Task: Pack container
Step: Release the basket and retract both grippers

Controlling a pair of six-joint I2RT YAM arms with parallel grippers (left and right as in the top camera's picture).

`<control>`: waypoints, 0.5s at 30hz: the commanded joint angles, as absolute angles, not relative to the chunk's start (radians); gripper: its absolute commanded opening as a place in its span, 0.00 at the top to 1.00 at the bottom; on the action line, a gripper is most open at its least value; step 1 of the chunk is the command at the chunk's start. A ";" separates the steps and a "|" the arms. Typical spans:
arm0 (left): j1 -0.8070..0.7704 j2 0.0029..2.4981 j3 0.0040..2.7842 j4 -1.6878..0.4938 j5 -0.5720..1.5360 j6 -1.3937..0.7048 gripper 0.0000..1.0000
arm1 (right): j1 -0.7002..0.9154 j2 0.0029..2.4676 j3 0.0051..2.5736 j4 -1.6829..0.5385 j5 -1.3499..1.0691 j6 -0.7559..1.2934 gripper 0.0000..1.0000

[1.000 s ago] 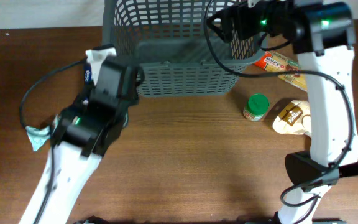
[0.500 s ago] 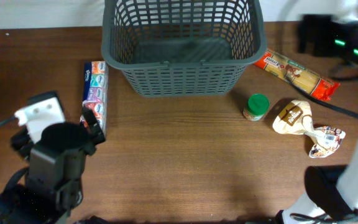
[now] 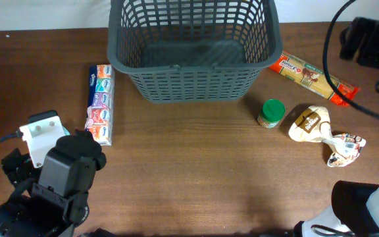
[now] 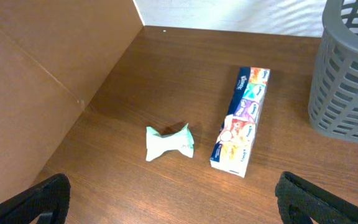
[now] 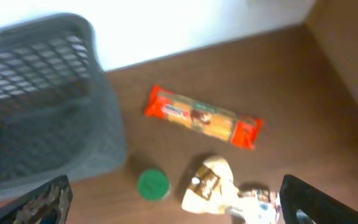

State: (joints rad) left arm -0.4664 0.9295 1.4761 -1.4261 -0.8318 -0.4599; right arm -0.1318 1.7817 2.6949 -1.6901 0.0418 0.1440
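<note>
- The container [image 3: 189, 85] stands at the far middle of the table [image 3: 196, 171], open side up. Its floor is bare, so I judge that packing has not begun.
- That central spot puts it between two groups of goods, so each arm can reach it from its own side.
- On the left, a tissue pack [image 3: 99, 104] lies flat just beside the container's corner. A teal packet [image 4: 169, 142] lies near it, on the side away from the container.
- On the right lie a pasta packet [image 3: 311, 78] near the container, a green-lidded jar [image 3: 271, 112] standing upright, and a beige bag [image 3: 311, 124] just beside the jar. The bag's outer end is twisted.
- The left gripper [image 4: 176, 202] hangs above the tissue pack and teal packet with its jaws spread wide and nothing between them. From that height both items are in its view, which suits choosing one.
- The right gripper [image 5: 179, 205] is likewise wide open and empty, held high over its own group.
- Nothing is held or touched by either arm. The tissue pack, long and flat, probably needs a grasp across its narrow width.
</note>
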 commanded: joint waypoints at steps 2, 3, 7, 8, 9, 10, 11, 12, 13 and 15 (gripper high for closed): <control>-0.468 0.931 1.484 -1.430 -0.880 -0.454 0.01 | -0.139 1.793 2.504 -1.699 0.124 0.262 0.01; -0.469 0.931 1.484 -1.432 -0.879 -0.454 0.00 | -0.139 1.793 2.456 -1.699 0.124 0.277 0.01; -0.469 0.931 1.484 -1.447 -0.853 -0.454 0.00 | -0.138 1.793 2.260 -1.696 0.113 0.341 0.01; -0.469 0.931 1.484 -1.450 -0.846 -0.454 0.01 | -0.138 1.793 2.226 -1.691 0.098 0.342 0.01; -0.469 0.931 1.484 -1.453 -0.838 -0.454 0.00 | -0.138 1.793 2.173 -1.680 0.065 0.337 0.01; -0.469 0.931 1.484 -1.452 -0.830 -0.454 0.01 | -0.137 1.793 2.138 -1.669 0.041 0.323 0.01; -0.469 0.931 1.484 -1.452 -0.825 -0.454 0.01 | -0.132 1.793 2.091 -1.649 0.002 0.299 0.01; -0.469 0.931 1.484 -1.452 -0.825 -0.454 0.01 | -0.128 1.793 2.059 -1.630 -0.028 0.273 0.01; -0.469 0.931 1.484 -1.452 -0.825 -0.454 0.00 | -0.122 1.793 2.035 -1.613 -0.046 0.255 0.01; -0.469 0.931 1.484 -1.452 -0.825 -0.454 0.00 | -0.107 1.793 1.988 -1.580 -0.049 0.239 0.01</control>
State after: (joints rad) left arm -0.4664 0.9295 1.4761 -1.4517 -0.8341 -0.4599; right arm -0.1272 1.8008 2.0480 -1.6096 0.0151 0.2779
